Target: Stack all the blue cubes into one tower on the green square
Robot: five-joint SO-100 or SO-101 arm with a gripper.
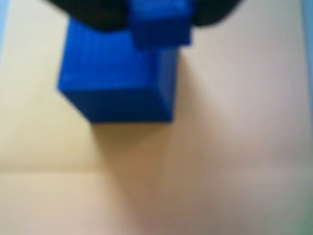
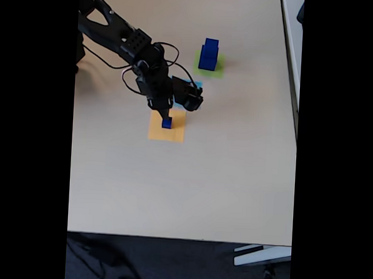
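2 dark blue cubes already stand piled on the green square in the upper right of the fixed view, a start on the tower, so the remaining blocks have to travel there. Near the frame's centre a small blue cube sits on the orange square, and the gripper hangs directly over it, holding another blue cube. In the blurred wrist view 2 blue blocks of unequal size fill the upper left, under and between the dark fingers at the top edge. The jaws are closed on a cube.
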